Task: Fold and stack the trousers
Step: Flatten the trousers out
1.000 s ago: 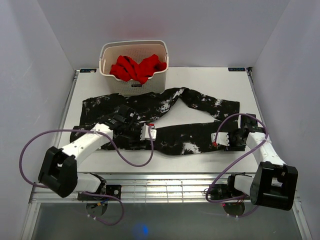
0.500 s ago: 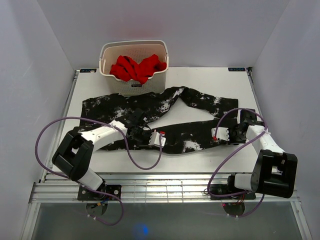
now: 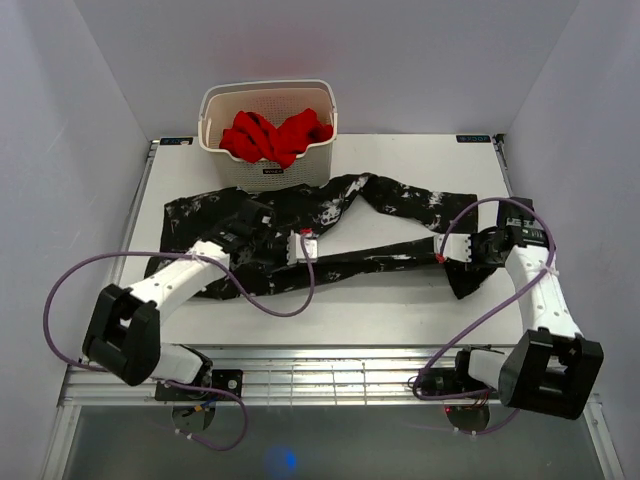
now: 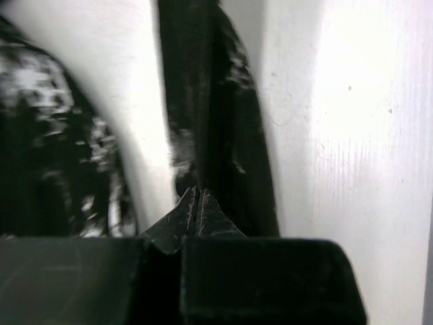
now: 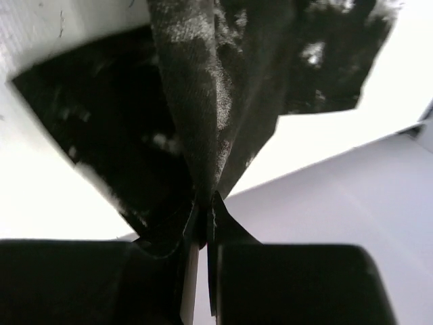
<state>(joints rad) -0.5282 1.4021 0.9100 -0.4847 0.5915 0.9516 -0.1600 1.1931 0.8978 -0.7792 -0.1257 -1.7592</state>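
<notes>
The trousers (image 3: 330, 210), black with white speckles, lie spread across the white table (image 3: 400, 312). Their near leg is pulled into a narrow taut strip between my two grippers. At the strip's left end my left gripper (image 3: 301, 247) is shut on the fabric. The left wrist view shows its jaws (image 4: 196, 196) pinched together on a dark fold (image 4: 210, 101). My right gripper (image 3: 445, 250) is shut on the strip's right end. In the right wrist view its jaws (image 5: 206, 206) clamp a bunched fold (image 5: 196, 81) raised off the table. The leg's cuff hangs just below it.
A cream basket (image 3: 270, 175) holding a bright red garment (image 3: 275, 135) stands at the back, just behind the trousers. Purple cables loop from both arms over the table's front (image 3: 270, 305) and right side (image 3: 480, 310). White walls close in the table.
Both grippers closed on the near leg's front edge and lifted it back from the table's front. That leg went from a flat wide band to a narrow raised strip.
</notes>
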